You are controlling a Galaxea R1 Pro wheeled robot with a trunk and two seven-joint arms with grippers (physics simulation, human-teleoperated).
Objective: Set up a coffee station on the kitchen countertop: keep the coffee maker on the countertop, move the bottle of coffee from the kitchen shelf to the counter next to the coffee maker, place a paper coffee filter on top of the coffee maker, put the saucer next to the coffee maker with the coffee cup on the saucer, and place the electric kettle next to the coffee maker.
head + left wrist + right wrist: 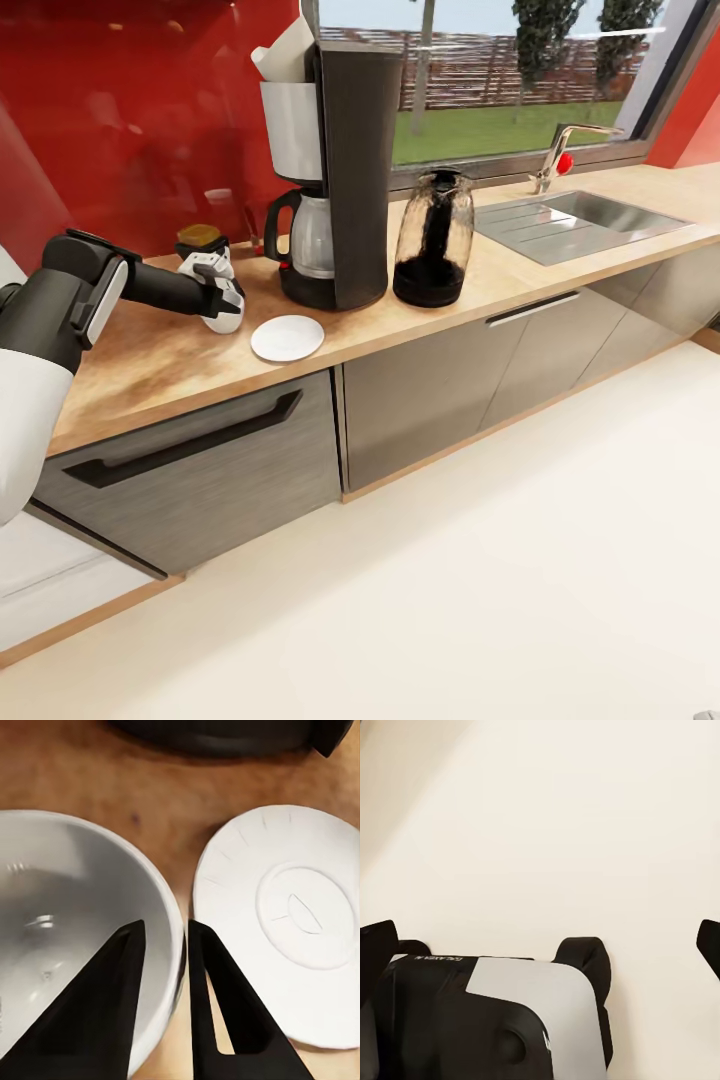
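Left gripper (163, 979): two black fingers (112, 997) clenched on the rim wall of the coffee cup (67, 930), one finger inside the bowl, the other outside against the wall. Cup: white, held over the kitchen countertop (160, 365), just beside the saucer (289, 922) and not yet over it; whether its base touches the wood cannot be told. Saucer: white, flat on the countertop in front of the coffee maker (335, 170), its centre ring bare. Coffee maker: upright, paper coffee filter (285, 50) standing in the white basket on top; bottle of coffee (199, 238) behind the left wrist near the wall; electric kettle (433, 238) just beside the machine on the sink side. Risks, judged: a thin rim pinch may let the cup tilt or slip; a low sideways carry could shove the saucer toward the machine; an off-centre release would leave the cup half on the saucer's edge. Right gripper (540, 937): fingertips far apart, released, over pale floor.
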